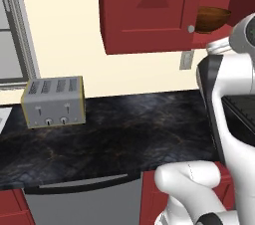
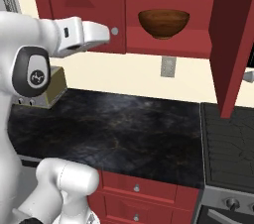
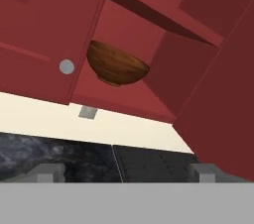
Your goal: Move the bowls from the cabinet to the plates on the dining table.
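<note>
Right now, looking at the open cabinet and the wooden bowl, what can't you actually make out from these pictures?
- Brown bowl: in the left base view the closed door hides its left part.
- Cabinet: the right base view cuts it off at the top, so any upper shelf stays unseen.
- Open door: cropped by the hand view's right edge.
- Toaster: mostly behind the arm in the right base view.

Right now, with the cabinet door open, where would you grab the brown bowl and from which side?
Probably the near rim of the brown bowl: one finger inside, one outside. It sits upright on the bottom shelf of the cabinet, mouth up, and it looks too wide to span. Come in from the open front, slightly above the rim; the open door hangs to the right.
</note>
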You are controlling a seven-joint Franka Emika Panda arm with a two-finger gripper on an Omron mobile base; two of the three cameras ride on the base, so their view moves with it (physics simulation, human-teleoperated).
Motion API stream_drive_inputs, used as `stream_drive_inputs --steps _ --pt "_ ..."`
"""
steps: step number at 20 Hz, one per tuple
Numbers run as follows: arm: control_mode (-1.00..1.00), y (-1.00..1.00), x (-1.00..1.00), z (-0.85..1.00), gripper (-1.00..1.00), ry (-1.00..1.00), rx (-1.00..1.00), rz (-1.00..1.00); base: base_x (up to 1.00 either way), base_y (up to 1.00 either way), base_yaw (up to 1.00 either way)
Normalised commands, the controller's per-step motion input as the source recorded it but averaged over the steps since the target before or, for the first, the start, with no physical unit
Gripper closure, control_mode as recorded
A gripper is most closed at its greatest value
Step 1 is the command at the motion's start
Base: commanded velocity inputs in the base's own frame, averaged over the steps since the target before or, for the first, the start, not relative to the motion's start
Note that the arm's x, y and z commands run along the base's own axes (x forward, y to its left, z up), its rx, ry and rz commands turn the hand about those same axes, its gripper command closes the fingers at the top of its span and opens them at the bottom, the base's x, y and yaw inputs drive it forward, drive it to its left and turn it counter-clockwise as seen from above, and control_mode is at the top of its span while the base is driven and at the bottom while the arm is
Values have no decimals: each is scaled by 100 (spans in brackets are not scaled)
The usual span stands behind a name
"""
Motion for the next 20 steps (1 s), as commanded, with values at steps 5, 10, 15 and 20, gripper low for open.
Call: stream_drive_inputs --steps 5,10,15,20 --pt "-100 24 26 2 -100 4 6 0 0 0 0" --pt "-100 21 28 0 -100 2 4 0 0 0 0" --pt "-100 25 24 0 -100 0 1 0 0 0 0" --pt "-100 12 30 0 -100 0 2 0 0 0 0"
